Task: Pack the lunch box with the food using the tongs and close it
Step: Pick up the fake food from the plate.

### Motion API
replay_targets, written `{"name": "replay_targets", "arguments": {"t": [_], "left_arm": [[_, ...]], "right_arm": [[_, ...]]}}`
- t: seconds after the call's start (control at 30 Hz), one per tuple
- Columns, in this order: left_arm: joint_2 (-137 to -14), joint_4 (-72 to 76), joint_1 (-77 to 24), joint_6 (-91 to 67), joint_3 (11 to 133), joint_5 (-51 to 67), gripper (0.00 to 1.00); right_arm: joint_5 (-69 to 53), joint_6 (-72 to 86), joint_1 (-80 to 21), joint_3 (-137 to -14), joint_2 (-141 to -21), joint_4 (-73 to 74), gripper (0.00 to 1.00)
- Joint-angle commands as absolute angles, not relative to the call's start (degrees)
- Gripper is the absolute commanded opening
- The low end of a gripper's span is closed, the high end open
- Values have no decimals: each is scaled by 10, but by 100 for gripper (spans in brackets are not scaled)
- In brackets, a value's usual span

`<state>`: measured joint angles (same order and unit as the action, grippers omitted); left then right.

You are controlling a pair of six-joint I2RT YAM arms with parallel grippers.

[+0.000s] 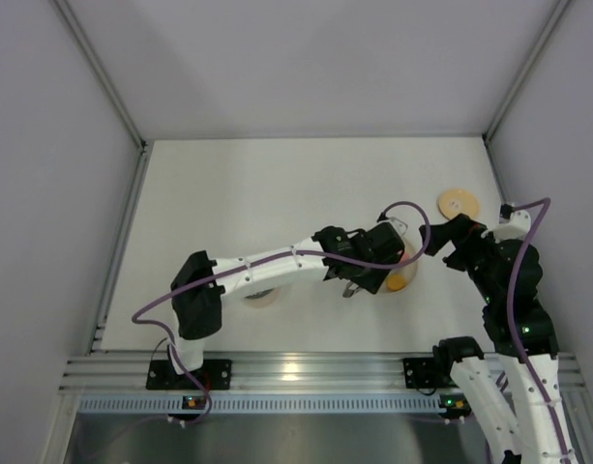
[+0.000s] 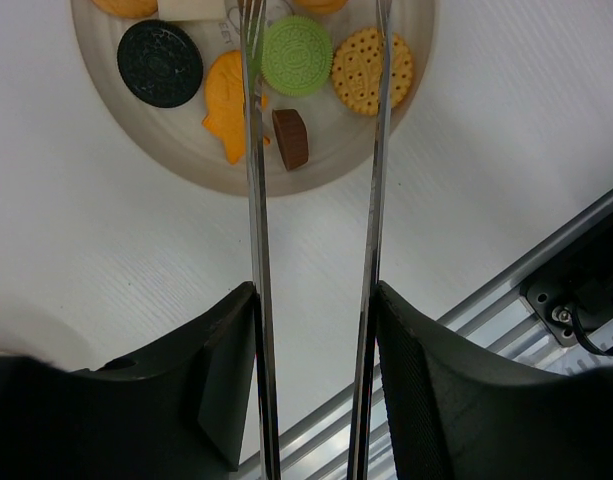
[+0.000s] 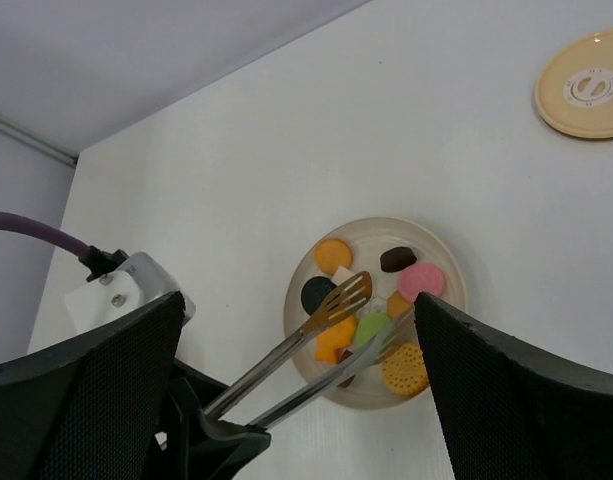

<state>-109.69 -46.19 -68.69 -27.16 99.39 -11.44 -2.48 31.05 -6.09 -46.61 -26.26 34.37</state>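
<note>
My left gripper [image 2: 314, 295] is shut on the tongs [image 2: 254, 200], its fingers pressing the two thin arms from outside. The tongs' tips [image 3: 351, 298] stand apart above the pale plate [image 3: 441, 260], one on each side of a green cookie [image 2: 297, 55]. The food on the plate also includes a black cookie [image 2: 159, 63], an orange fish shape [image 2: 226, 105], a brown chocolate [image 2: 291, 138], a yellow biscuit [image 2: 359, 70] and a pink piece [image 3: 422, 281]. My right gripper [image 3: 298, 310] is held open and empty to the right of the plate. The lunch box [image 1: 264, 295] is mostly hidden under my left forearm. Its plastic lid [image 3: 584, 95] lies apart on the table.
The lid [image 1: 458, 203] rests at the back right near the right wall. An aluminium rail [image 2: 576, 250] runs along the table's near edge. Side and back walls close in the white table [image 1: 277, 193].
</note>
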Motion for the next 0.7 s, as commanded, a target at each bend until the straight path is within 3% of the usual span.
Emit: {"name": "replay_targets", "arguments": {"t": [0.0, 0.67], "left_arm": [[-1102, -439, -689, -278, 1020, -127, 53], [-1155, -441, -689, -272, 1053, -138, 54]], "right_arm": [[-17, 302, -54, -484, -256, 351, 96], [-18, 300, -54, -481, -256, 351, 97]]}}
